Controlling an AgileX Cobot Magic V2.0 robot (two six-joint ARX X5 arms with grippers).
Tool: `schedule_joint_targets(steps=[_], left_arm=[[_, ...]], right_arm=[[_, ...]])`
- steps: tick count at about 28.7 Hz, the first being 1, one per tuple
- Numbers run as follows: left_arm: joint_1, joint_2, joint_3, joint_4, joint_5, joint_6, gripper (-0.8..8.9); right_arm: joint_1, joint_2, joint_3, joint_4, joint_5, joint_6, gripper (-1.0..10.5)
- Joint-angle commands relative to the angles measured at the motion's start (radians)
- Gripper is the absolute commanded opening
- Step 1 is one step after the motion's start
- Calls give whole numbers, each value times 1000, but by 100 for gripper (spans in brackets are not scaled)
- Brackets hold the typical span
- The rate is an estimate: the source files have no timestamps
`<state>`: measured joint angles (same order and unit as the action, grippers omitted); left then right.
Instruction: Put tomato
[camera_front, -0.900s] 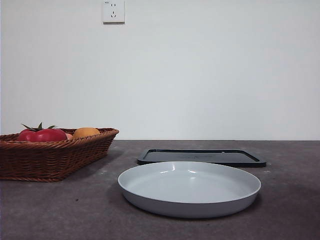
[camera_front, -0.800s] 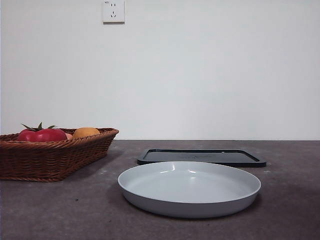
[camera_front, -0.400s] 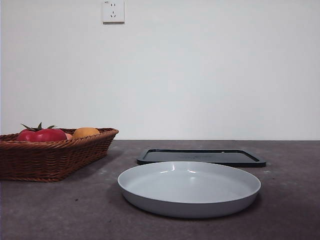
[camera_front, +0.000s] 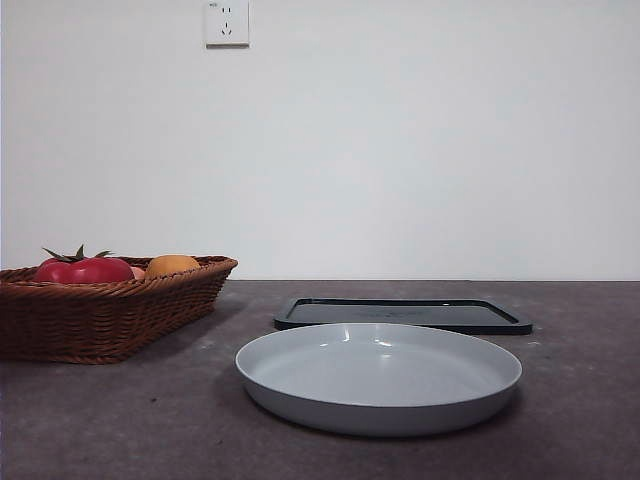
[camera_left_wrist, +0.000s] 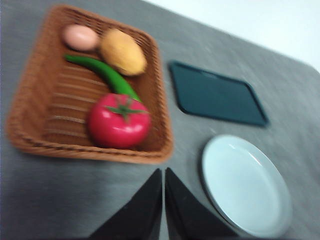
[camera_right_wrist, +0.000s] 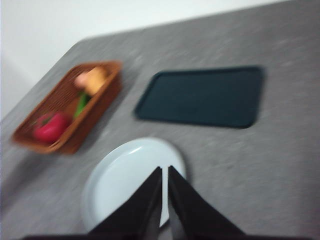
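plainly glossy red tomato (camera_left_wrist: 119, 127) — spiky green calyx; left gripper (camera_left_wrist: 163, 175) and right gripper (camera_right_wrist: 165, 172) both clenched.

A plain white wall (camera_front: 420, 140) fills the far side of the scene, evenly lit, with no windows in sight. High on the wall toward the left sits a white square electrical socket plate (camera_front: 227, 22). Below the wall stretches a dark grey, slightly speckled tabletop (camera_front: 580, 420), running from the near edge to a straight line where it meets the wall. Soft light casts only faint shadows on the table surface.
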<state>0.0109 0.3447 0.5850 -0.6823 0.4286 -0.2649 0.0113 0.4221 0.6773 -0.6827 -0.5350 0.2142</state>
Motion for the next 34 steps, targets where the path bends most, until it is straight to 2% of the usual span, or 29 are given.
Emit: schedule_joint_targets(steps=[1, 4, 12, 18, 24, 27, 31, 33, 34], left_arm=[[0, 51, 71, -38, 63, 94, 10], [-2, 95, 127, -95, 113, 131, 10], [-46, 165, 234, -266, 195, 219, 9], [-79, 169, 248, -326, 198, 234, 9], [-84, 169, 248, -327, 198, 235, 13], [-84, 169, 248, -327, 197, 233, 125], [-84, 169, 248, -324, 196, 230, 380], [-84, 169, 248, -322, 196, 230, 439], [-84, 169, 248, -320, 196, 230, 455]], right_arm=[[4, 80, 85, -66, -73, -89, 7], [27, 160, 165, -159, -104, -145, 7], [162, 288, 286, -336, -103, -253, 7], [272, 309, 291, -378, -88, -286, 7], [317, 309, 291, -377, -87, -304, 7], [319, 309, 291, -376, -87, -304, 70], [319, 309, 291, -372, -87, -300, 371], [319, 309, 291, -372, -87, -300, 456], [319, 309, 291, -372, -87, -300, 464]])
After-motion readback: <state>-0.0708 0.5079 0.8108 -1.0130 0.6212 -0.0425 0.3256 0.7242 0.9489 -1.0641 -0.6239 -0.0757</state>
